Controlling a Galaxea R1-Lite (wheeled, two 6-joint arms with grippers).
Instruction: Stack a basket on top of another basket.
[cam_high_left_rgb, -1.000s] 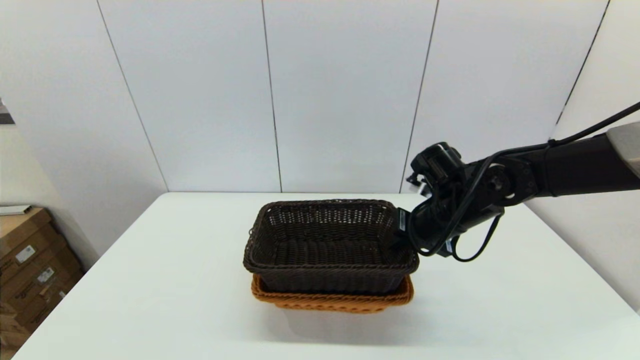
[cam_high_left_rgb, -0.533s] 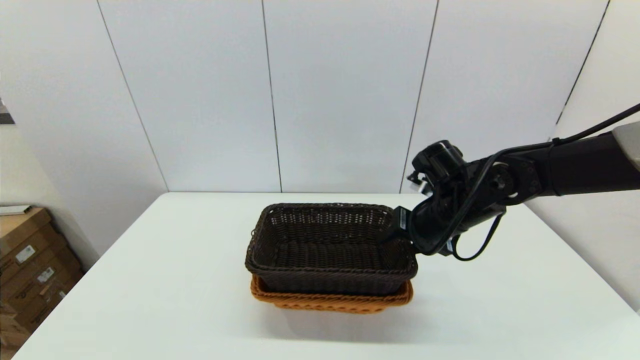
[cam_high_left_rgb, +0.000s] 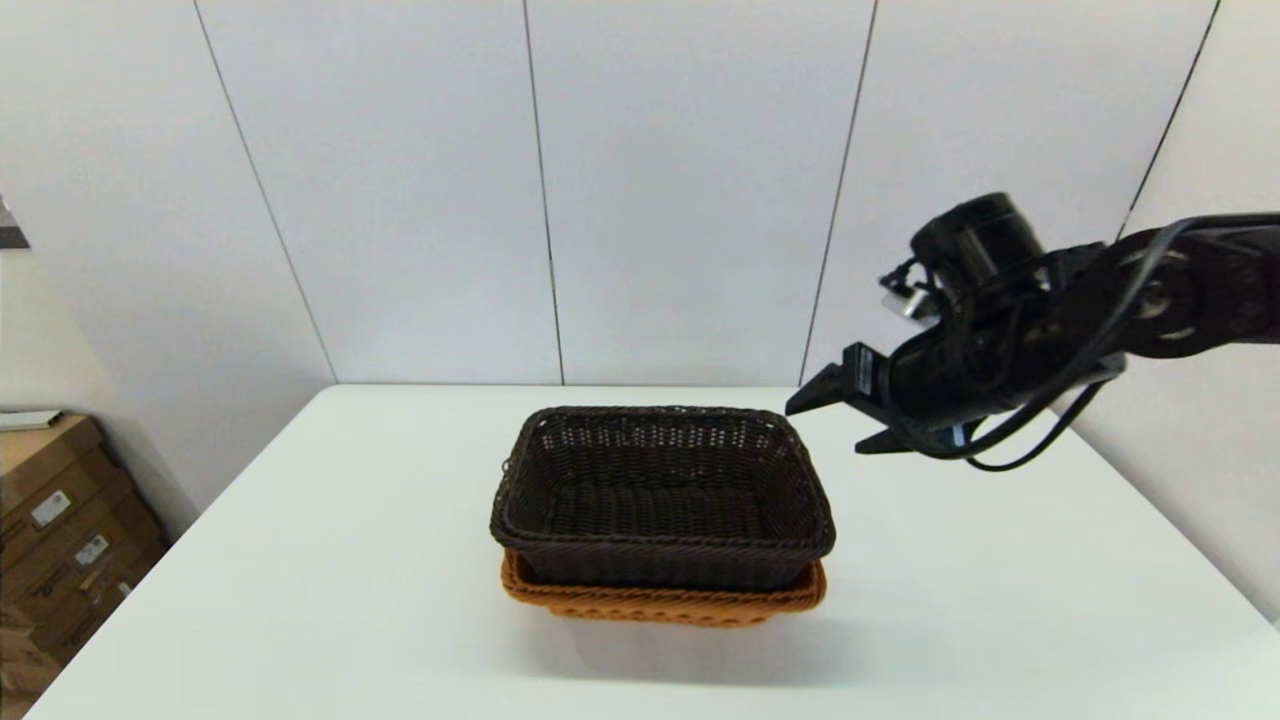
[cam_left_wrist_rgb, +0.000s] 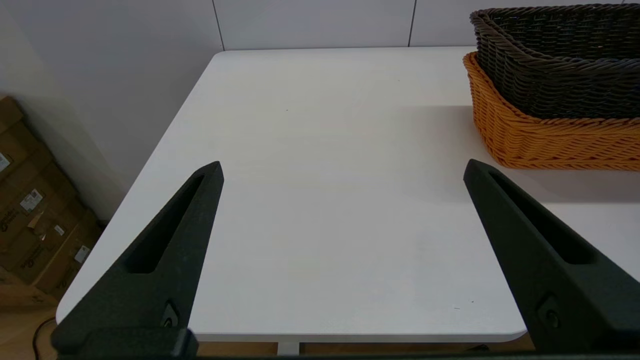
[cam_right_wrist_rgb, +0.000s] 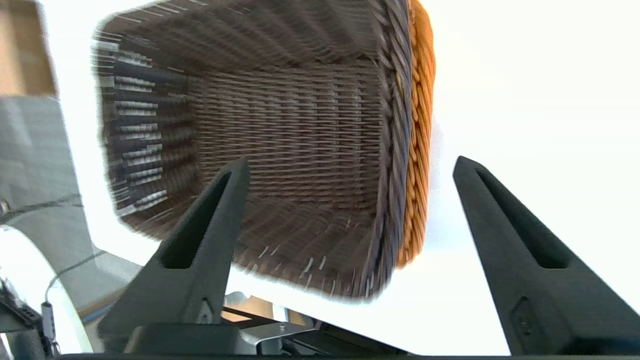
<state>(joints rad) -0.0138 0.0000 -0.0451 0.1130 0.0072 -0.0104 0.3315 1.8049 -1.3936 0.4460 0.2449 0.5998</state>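
Dark basket (cam_high_left_rgb: 661, 497) nested in orange basket (cam_high_left_rgb: 664, 600), mid-tabletop toward the far edge.
Right gripper (cam_high_left_rgb: 838, 417) fingers apart, empty, above the right rim; left gripper (cam_left_wrist_rgb: 342, 170) spread, parked. Risk: a finger catching the rim and shifting the stack.

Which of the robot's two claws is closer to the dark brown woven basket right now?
The right. The right gripper hangs open in the air just past the right end of the dark brown woven wicker basket, touching nothing. The left gripper is open too, farther off over bare table.

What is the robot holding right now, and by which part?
Nothing. Both the right gripper and the left gripper are open and empty.
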